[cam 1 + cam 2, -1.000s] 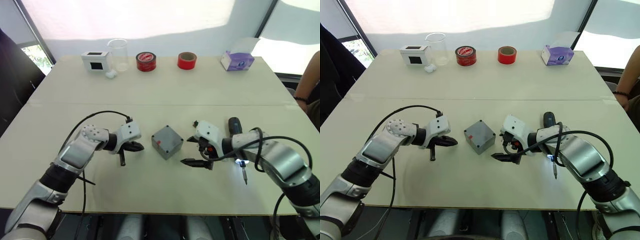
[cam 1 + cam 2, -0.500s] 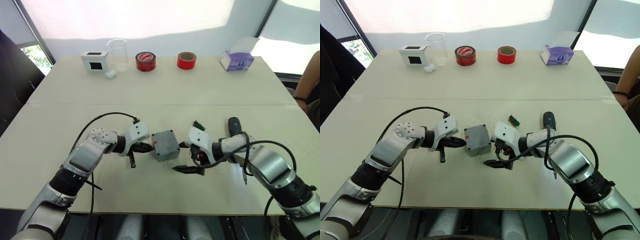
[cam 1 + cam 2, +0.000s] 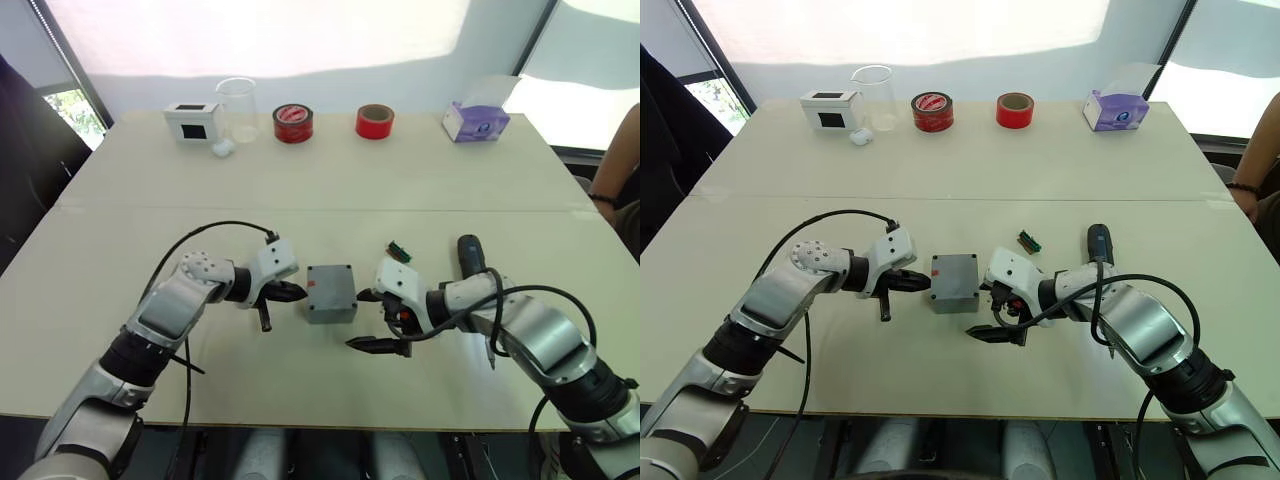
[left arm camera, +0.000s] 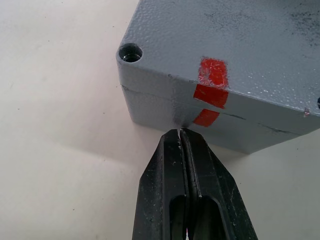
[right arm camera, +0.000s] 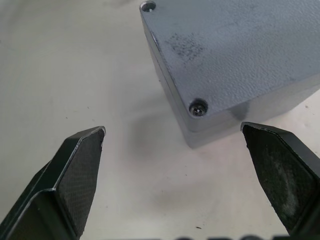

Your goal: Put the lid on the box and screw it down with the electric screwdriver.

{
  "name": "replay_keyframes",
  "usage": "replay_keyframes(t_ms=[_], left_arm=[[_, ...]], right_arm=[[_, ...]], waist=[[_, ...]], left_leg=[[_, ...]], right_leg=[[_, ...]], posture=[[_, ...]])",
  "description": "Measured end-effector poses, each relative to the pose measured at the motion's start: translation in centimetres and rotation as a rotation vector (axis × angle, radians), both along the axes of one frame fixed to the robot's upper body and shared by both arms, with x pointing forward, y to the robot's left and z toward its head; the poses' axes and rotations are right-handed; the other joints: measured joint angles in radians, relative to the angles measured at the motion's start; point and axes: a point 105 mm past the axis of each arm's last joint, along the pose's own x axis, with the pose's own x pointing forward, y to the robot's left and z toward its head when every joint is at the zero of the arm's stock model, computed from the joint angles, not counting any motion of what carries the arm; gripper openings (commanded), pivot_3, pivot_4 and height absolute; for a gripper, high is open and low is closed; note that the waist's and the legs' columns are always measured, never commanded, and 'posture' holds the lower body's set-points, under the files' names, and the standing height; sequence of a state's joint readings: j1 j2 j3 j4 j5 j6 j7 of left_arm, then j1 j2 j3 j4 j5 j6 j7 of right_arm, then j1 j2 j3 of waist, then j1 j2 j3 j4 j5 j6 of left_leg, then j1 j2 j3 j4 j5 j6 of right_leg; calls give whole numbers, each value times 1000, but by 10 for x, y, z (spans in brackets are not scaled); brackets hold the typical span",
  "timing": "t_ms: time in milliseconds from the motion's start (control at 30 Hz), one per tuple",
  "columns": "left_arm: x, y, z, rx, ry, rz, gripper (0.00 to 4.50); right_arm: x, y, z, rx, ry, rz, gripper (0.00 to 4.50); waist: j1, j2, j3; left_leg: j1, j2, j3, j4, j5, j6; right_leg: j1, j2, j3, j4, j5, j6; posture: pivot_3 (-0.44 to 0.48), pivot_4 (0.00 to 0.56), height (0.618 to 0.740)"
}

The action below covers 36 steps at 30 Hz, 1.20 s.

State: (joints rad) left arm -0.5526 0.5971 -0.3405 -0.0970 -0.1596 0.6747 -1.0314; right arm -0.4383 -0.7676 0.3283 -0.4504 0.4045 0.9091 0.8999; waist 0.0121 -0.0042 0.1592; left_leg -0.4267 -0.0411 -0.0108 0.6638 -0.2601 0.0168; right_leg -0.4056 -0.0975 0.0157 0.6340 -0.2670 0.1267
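Box (image 3: 331,293): mid-table, lid (image 4: 235,45) seated on top, red mark facing left gripper.
Left gripper (image 4: 180,137): fingers pressed together, tips at box's side wall, grasping nothing.
Right gripper (image 3: 377,318): fingers spread wide, just beside box's right corner.
Electric screwdriver (image 3: 468,254): lying behind right arm, partly hidden.
Open room: bare table (image 3: 300,190) all around the box.

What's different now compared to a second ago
Both arms closed in on the box, which turned from a diamond pose to square-on. The left pincer, shut, now touches its red-marked side; the right pincer, open, now sits beside it. The electric screwdriver and the back-row items stayed put.
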Motion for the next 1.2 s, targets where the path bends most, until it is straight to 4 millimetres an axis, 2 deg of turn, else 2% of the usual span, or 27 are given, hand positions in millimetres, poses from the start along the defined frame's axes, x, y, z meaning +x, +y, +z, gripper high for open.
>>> replay_keyframes(t_ms=[133,233,267,333,400,500,600,667,700,733,1133,1200], left_arm=[[2,9,7,-5,-6,7,0],[5,23,26,-42,-26,24,0],[6,24,34,-60,-31,16,0],[3,24,48,-95,-41,-10,0],[-2,20,60,-127,-49,-48,0],[-12,11,66,-150,-42,-107,0],[-15,6,70,-148,-53,-135,0],[-16,2,70,-145,-57,-148,0],[-17,-1,70,-146,-58,-158,0],[-18,-3,70,-147,-55,-165,0],[-19,-3,69,-146,-51,-167,0],[-19,-3,69,-146,-52,-166,0]], right_arm=[[11,-20,25,66,-45,-95,4476],[22,-42,52,130,-108,-209,4476],[23,-48,54,143,-117,-242,4476],[27,-60,51,153,-110,-312,4476],[30,-72,39,140,-89,-386,4476],[34,-82,24,125,-76,-452,4476],[36,-88,13,106,-77,-488,3838],[38,-87,8,112,-80,-501,3273],[40,-86,6,112,-82,-505,2792],[40,-86,5,114,-82,-508,2610],[46,-92,-3,104,-87,-550,2610],[47,-93,-5,101,-87,-555,2126]], waist=[[0,0,0],[0,0,0],[1,0,0],[1,0,0],[0,0,0],[-2,0,0],[-2,0,0],[-2,0,0],[-1,0,0],[-1,0,0],[-2,0,0],[-1,0,0]], left_leg=[[0,0,0,0,0,0],[0,0,0,0,0,0],[0,0,-1,0,0,0],[0,0,-1,0,0,0],[0,0,0,0,0,0],[0,0,0,0,0,0],[0,0,0,0,0,0],[0,0,0,0,0,0],[0,0,0,0,0,0],[0,0,0,0,0,0],[0,0,0,0,0,0],[0,0,0,0,0,0]], right_leg=[[0,0,0,0,0,0],[0,0,0,0,0,0],[0,0,0,0,0,0],[1,-1,0,0,0,0],[1,-1,0,0,0,0],[0,-1,0,0,0,0],[0,0,0,0,0,0],[0,0,0,0,0,0],[0,0,0,0,0,0],[1,0,0,0,0,0],[1,0,0,0,0,0],[1,0,0,0,0,0]], posture=[[0,150,740],[0,150,740],[0,150,740],[0,150,740],[0,150,740],[0,150,740],[0,150,740],[0,150,740],[0,150,740],[0,150,740],[0,150,740],[0,150,740]])
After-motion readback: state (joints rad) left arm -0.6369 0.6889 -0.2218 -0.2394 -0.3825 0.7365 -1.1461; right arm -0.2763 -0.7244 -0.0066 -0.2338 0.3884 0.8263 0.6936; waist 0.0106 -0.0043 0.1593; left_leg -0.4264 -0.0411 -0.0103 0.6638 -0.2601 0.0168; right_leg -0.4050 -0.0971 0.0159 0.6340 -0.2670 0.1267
